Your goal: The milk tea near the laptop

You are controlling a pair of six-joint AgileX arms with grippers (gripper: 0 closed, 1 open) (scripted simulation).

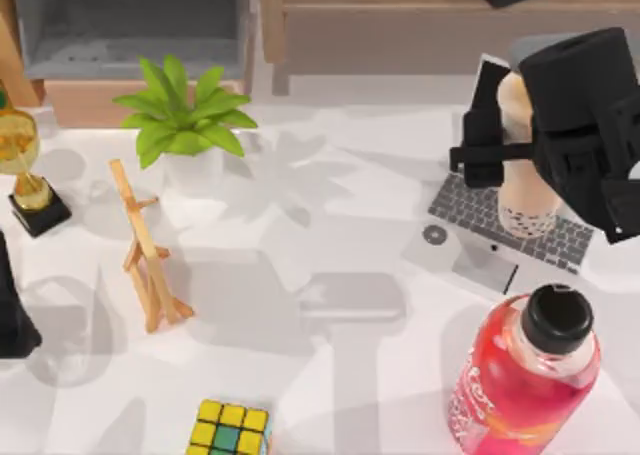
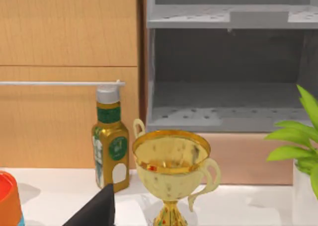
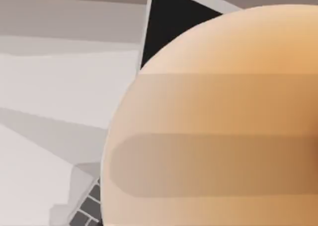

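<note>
The milk tea (image 1: 524,170) stands over the laptop (image 1: 500,230) keyboard, clasped in my right gripper (image 1: 510,155). A loose squeeze could tip it onto the keys beneath my fingers.

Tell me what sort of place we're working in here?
Likely a rendered home or office desk: a white table holding a laptop, a potted plant and a gold trophy, with wooden cabinets and a grey shelf unit behind.

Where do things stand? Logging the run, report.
Right gripper around the tall peach-orange milk tea cup, over the silver-grey laptop. Left arm parked at table's left edge. Pink black-capped bottle close by.
</note>
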